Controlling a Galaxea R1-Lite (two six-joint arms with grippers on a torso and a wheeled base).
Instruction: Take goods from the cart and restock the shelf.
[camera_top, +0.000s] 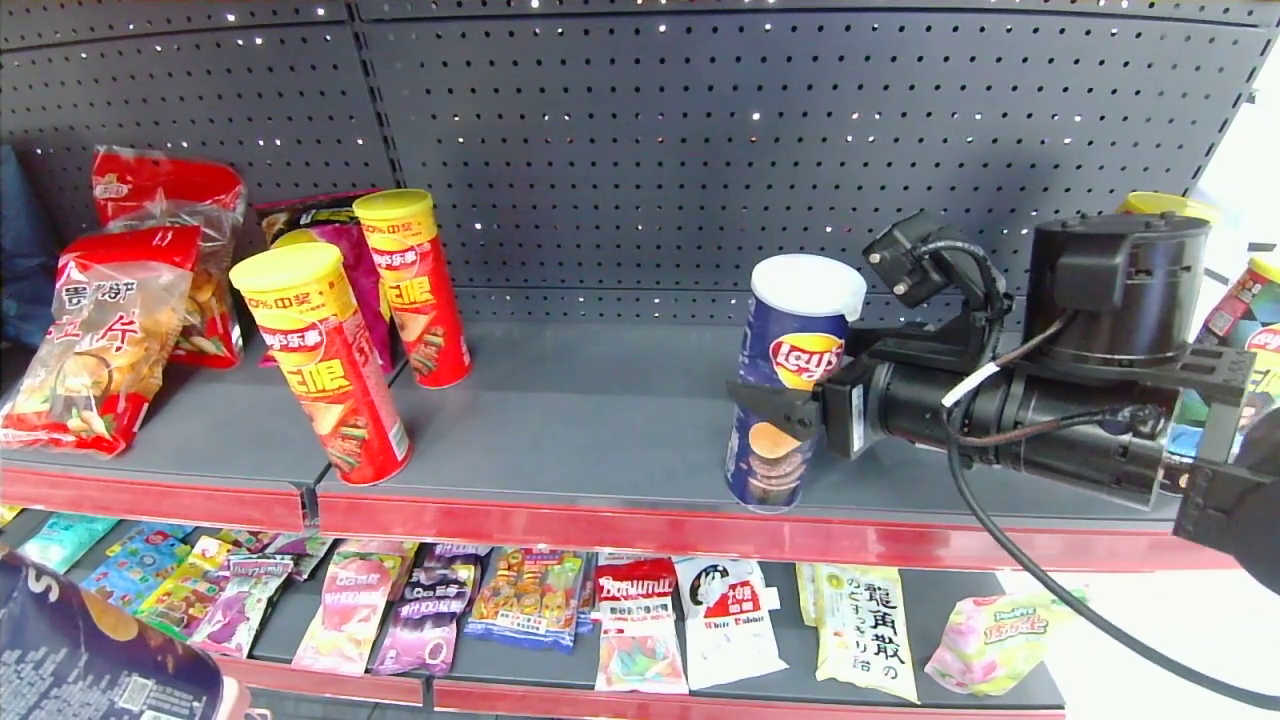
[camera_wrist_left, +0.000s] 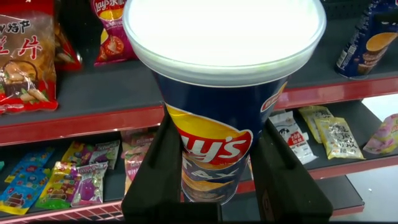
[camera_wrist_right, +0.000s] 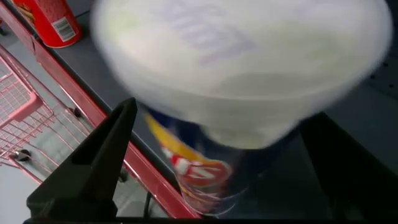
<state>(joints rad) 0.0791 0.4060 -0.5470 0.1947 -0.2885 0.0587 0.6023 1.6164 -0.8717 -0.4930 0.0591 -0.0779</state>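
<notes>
From the head view, the right gripper (camera_top: 778, 412) had its jaws open around the middle of a blue canister (camera_top: 800, 345). The canister stood upright at the front edge of the upper shelf (camera_top: 600, 420), right of the middle. It had been let go, I judged, with its base settled flat. Two red canisters (camera_top: 330, 370) stood towards the shelf's left end, with snack bags (camera_top: 95, 340) beyond them at the left edge. That left the bare stretch between as the likely spot to fill. Sachets lay along the lower shelf (camera_top: 950, 590). A dark tube (camera_top: 90, 650) showed at the bottom left corner of the view, probably the left arm's load.

In the left wrist view, the left gripper (camera_wrist_left: 217, 177) had its jaws closed on a second blue canister (camera_wrist_left: 211, 137), one of its fingers (camera_wrist_left: 155, 168) on each side. The lid faced the camera and the canister hung in front of the shelves, well apart from them, seemingly waiting its turn.

In the right wrist view, the blue canister (camera_wrist_right: 242, 68) was blurred. The fingers (camera_wrist_right: 93, 168) flanked it, though I could not tell contact there. The pink cart (camera_wrist_right: 31, 118) sat below the shelf's front edge.
</notes>
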